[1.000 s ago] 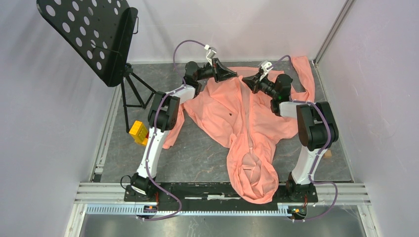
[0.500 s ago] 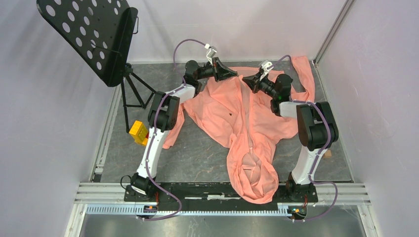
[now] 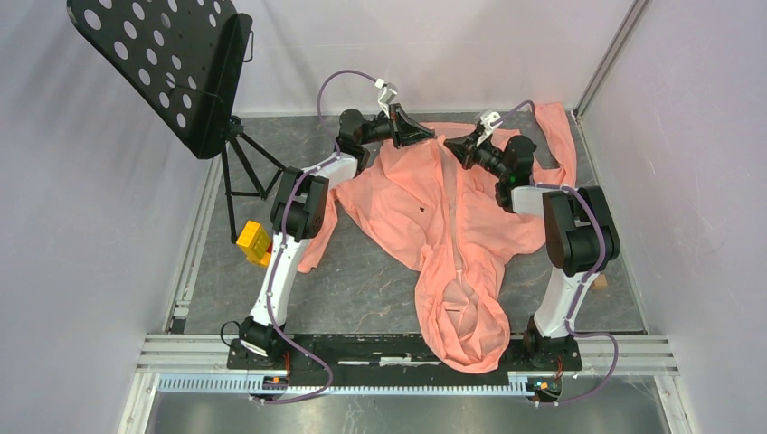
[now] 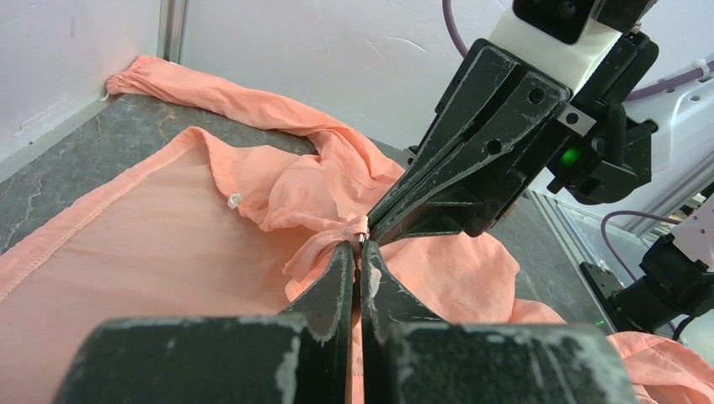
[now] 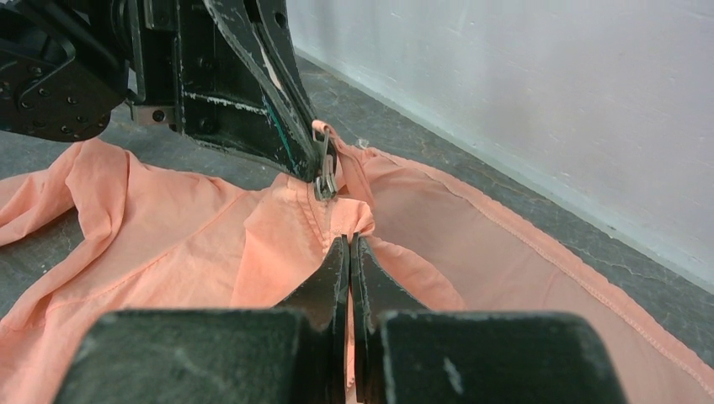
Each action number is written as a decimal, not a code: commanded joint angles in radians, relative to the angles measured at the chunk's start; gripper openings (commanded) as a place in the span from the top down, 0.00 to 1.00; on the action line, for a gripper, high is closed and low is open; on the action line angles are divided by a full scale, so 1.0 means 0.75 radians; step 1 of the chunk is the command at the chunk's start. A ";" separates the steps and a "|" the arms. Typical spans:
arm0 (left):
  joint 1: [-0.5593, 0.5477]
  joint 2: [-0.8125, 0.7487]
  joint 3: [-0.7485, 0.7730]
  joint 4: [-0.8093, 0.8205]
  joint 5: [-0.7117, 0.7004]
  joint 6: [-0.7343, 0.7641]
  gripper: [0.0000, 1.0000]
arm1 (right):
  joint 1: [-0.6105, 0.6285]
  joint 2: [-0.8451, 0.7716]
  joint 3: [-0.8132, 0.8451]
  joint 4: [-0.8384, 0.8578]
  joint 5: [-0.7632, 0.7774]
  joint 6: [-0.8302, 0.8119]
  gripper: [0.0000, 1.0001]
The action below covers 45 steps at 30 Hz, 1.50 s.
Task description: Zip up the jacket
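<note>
Jacket: the jacket [image 3: 425, 194] lies spread, front up, on the grey table [image 3: 362, 280]. Its hood [image 3: 466, 316] points to the arm bases and its hem to the back wall [image 3: 434, 45].
Marks: a small dark mark [image 3: 422, 209] sits on the jacket just beside the paler zipper strip.
Zipper: the metal slider [image 5: 324, 178] hangs at the jacket's hem end. I cannot tell how much of the strip is joined.
Left gripper: the left gripper [image 4: 357, 251] is clenched, with its fingers pinching the jacket's hem edge right at the slider.
Right gripper: the right gripper [image 5: 349, 242] is clenched on a fold of the jacket just hood-side of the slider. It stands tip to tip with the left one.
In the way: each gripper's black body fills the other wrist view and hides the hem behind it. Both forearms cross above the jacket's upper sides.
Sleeves: one sleeve [image 3: 556, 136] runs from the jacket into the far corner along the wall. The other passes under the left arm.
Small part: a white toggle [image 4: 234, 200] lies on the jacket near the bunched hem.
Around the jacket: a black perforated music stand [image 3: 158, 63] stands well apart, beyond the left arm. A yellow block [image 3: 254, 242] lies near the end of the sleeve under the left arm.
</note>
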<state>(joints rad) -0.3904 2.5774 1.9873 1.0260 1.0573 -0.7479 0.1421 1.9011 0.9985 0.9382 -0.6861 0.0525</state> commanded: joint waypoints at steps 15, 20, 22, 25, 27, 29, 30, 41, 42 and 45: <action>-0.007 -0.006 0.065 0.039 0.028 -0.031 0.98 | -0.001 -0.009 0.004 0.111 -0.020 0.030 1.00; -0.006 0.037 0.123 0.090 0.044 -0.115 0.98 | -0.001 -0.015 -0.004 0.125 -0.019 0.033 1.00; -0.005 0.038 0.122 0.094 0.041 -0.115 0.98 | -0.001 -0.015 -0.004 0.128 -0.025 0.033 1.00; -0.003 0.030 0.112 0.095 0.041 -0.111 0.98 | -0.001 -0.016 -0.006 0.132 -0.019 0.037 1.00; 0.001 0.028 0.107 0.083 0.040 -0.100 0.98 | -0.001 -0.022 -0.012 0.134 -0.007 0.035 1.00; 0.003 0.028 0.109 0.079 0.040 -0.097 0.98 | -0.005 -0.026 -0.018 0.139 0.004 0.036 1.00; 0.003 0.028 0.109 0.074 0.041 -0.095 0.98 | -0.004 -0.028 -0.020 0.143 0.004 0.036 1.00; 0.014 0.028 0.102 0.054 0.020 -0.082 0.98 | -0.008 -0.033 -0.049 0.220 -0.014 0.063 1.00; 0.014 0.030 0.107 0.054 0.022 -0.084 0.98 | -0.008 -0.035 -0.049 0.222 -0.016 0.065 1.00; 0.013 0.030 0.110 0.055 0.026 -0.089 0.98 | -0.008 -0.037 -0.055 0.233 -0.019 0.069 1.00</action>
<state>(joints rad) -0.3874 2.5950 2.0365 1.0477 1.0760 -0.7971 0.1410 1.9011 0.9680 1.0317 -0.6842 0.0906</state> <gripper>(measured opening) 0.047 0.011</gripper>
